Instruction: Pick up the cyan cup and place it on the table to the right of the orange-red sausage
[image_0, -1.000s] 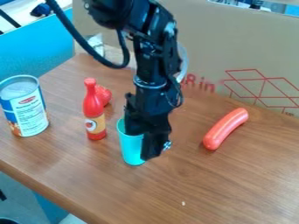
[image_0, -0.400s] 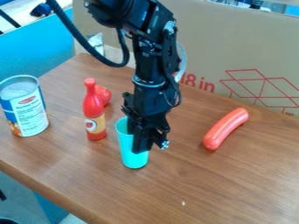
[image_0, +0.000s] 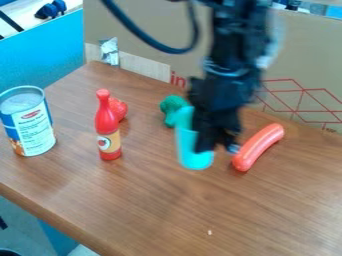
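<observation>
Cup: The turquoise cup (image_0: 188, 149), mouth up and blurred by motion, travels with the arm over the wooden table. It appears farther right and higher in the view than a moment earlier, when it was beside the bottle; whether its base touches the wood cannot be told.
Gripper: The black gripper (image_0: 218, 146) grasps the cup, its fingers clenched on the side toward the sausage. It makes the same shift as the cup.
Arm: The black arm (image_0: 234, 60) enters from the top edge, swung right from its earlier place, and its looping cable (image_0: 150, 42) swings over with it.
Green toy: A bumpy green toy (image_0: 174, 106), hidden behind the arm in the earlier frames, comes into sight just behind the cup.
Sausage: The orange-red toy sausage (image_0: 258, 147) lies at a slant in its same spot, now much nearer the cup.
Bottle: The red bottle (image_0: 107, 125) with a tan label stands unmoved, now well apart from the cup.
Red toy: A rounded red piece (image_0: 118, 108) sits behind the bottle, unchanged.
Can: The blue-and-white can (image_0: 30, 122) holds its place at the table's left.
Backdrop: Cardboard (image_0: 304, 65) with red line print rises behind the table (image_0: 267, 210); a silvery scrap (image_0: 109, 51), largely covered before, is plain at its left.
</observation>
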